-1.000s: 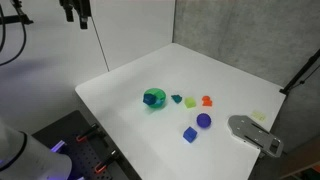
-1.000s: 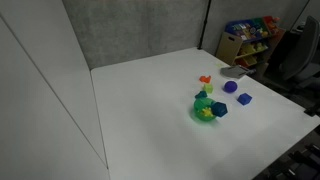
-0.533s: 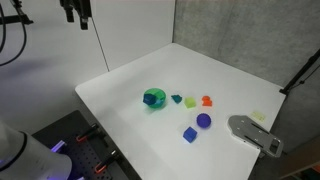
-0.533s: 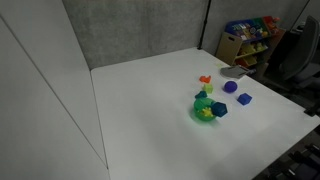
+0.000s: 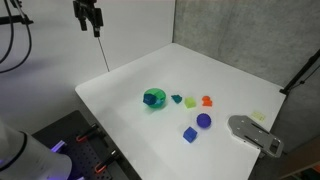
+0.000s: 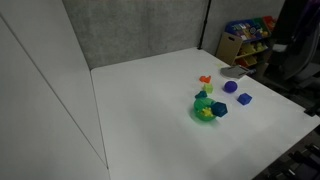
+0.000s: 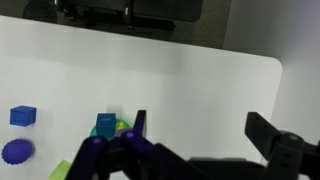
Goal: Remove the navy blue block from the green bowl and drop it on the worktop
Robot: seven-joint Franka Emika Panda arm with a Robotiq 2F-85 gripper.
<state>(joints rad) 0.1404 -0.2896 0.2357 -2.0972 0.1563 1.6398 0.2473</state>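
The navy blue block (image 5: 151, 97) lies in the green bowl (image 5: 157, 103) near the middle of the white worktop (image 5: 175, 65). Both exterior views show the bowl (image 6: 203, 113) and the block (image 6: 218, 109). In the wrist view the block (image 7: 105, 124) sits in front of the bowl (image 7: 121, 127) at lower left. My gripper (image 5: 90, 16) hangs high above the worktop, well away from the bowl. In the wrist view my gripper (image 7: 200, 135) is open and empty, jaws wide apart over bare worktop (image 7: 190, 75).
Beside the bowl lie a royal-blue cube (image 5: 189, 133), a blue-violet ball (image 5: 204, 121), an orange piece (image 5: 207, 101), a yellow-green piece (image 5: 190, 102) and a small teal piece (image 5: 176, 99). A grey object (image 5: 250, 133) lies at the worktop's edge. A shelf of toys (image 6: 250, 40) stands behind.
My gripper has moved slightly to the right and down in an exterior view. The objects on the worktop have not moved.
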